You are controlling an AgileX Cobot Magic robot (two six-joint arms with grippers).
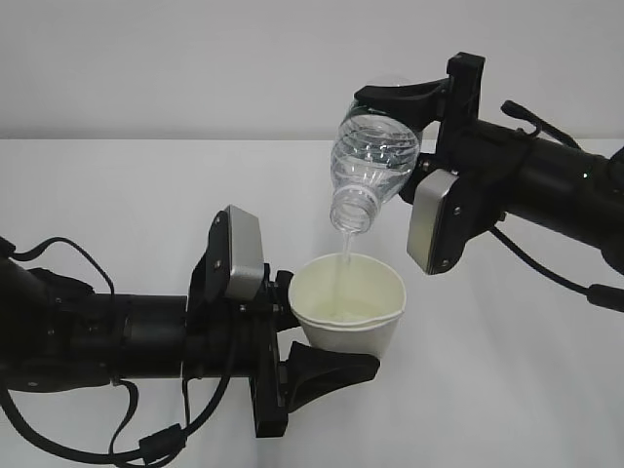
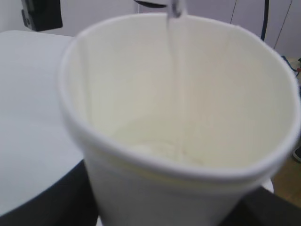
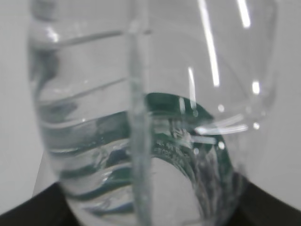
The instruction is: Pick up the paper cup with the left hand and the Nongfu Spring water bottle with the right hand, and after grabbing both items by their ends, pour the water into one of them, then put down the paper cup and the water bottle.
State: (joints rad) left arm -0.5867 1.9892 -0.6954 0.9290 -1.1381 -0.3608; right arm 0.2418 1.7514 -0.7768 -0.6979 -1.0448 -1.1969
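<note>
My left gripper point(image 1: 314, 343) is shut on the paper cup point(image 1: 348, 302), holding it upright above the table. The cup point(image 2: 178, 141) fills the left wrist view, with a little water in its bottom. Above it, the right gripper point(image 1: 419, 122) is shut on the Nongfu Spring water bottle point(image 1: 373, 161), tipped with its open neck down over the cup's far rim. A thin stream of water point(image 1: 344, 261) falls from the neck into the cup. The bottle point(image 3: 141, 141) fills the right wrist view, ribbed, with its green label showing through. The jaws are dark corners at the bottom of both wrist views.
The white table point(image 1: 117, 195) stretches to a pale wall behind. The left arm point(image 1: 97, 341) lies low at the left with loose black cables. The right arm point(image 1: 546, 185) reaches in from the right. Dark equipment point(image 2: 41, 14) stands beyond the table's edge.
</note>
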